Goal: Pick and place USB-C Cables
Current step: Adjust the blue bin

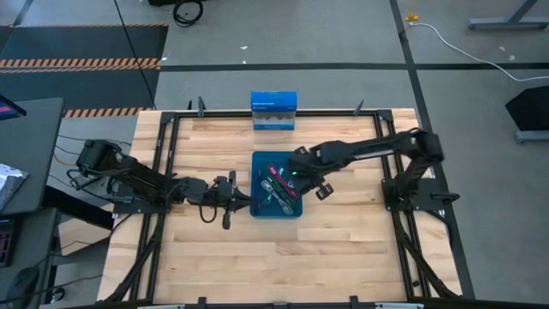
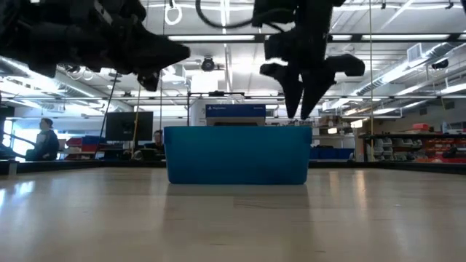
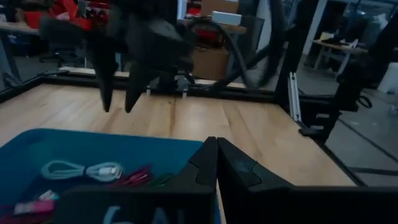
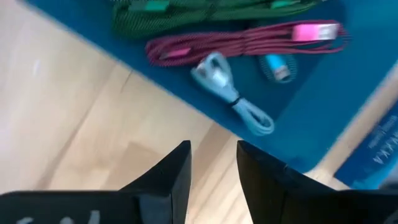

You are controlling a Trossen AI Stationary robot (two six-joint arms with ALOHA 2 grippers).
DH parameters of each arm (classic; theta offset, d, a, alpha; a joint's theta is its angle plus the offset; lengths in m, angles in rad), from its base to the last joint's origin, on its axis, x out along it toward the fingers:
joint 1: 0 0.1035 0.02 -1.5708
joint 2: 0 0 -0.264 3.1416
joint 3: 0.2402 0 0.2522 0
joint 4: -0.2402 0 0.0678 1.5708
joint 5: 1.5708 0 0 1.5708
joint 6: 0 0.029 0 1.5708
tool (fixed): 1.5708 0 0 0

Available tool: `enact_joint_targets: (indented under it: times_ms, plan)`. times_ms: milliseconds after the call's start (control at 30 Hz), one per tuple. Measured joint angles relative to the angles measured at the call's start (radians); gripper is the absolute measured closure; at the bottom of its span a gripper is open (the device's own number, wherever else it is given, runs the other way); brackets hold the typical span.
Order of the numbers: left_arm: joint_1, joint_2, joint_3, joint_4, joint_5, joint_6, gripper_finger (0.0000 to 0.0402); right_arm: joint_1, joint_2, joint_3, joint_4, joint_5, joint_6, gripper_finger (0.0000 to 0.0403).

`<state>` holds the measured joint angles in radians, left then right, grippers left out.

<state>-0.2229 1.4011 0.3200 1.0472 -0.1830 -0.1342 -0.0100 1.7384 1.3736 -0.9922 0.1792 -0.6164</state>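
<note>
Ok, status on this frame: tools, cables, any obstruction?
Right tool open, empty, above blue plastic bin's edge. Left tool shut, beside bin. Braided magenta-red cable, green cable, pale blue cable in bin. Nothing blocking.

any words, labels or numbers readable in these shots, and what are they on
None can be read in full.
Blue box behind the blue bin: white print, too blurred in the high and low views.
Same box's edge in the right wrist view: a few white letters, cut off and unclear.
Left pincer: pale markings on its body, blurred.
</note>
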Motion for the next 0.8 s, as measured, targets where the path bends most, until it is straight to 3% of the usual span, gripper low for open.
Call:
enact_joint_targets:
  times_ms: [100, 367, 567, 800]
  plan:
    - [0.037, -0.064, -0.073, 0.002, 0.016, -0.039, 0.0391, 0.004, 0.057, 0.046, -0.062, 0.028, -0.079, 0.0268]
    - [0.069, -0.278, -0.259, 0.088, 0.023, -0.069, 0.0391, 0.03, 0.075, 0.05, -0.021, 0.063, -0.378, 0.0268]
    - [0.069, -0.35, -0.264, 0.057, 0.023, -0.043, 0.0391, 0.034, 0.104, 0.049, 0.028, 0.057, -0.515, 0.0268]
    - [0.069, -0.369, -0.261, 0.004, 0.023, -0.037, 0.0391, 0.043, 0.163, 0.047, 0.04, 0.057, -0.521, 0.0268]
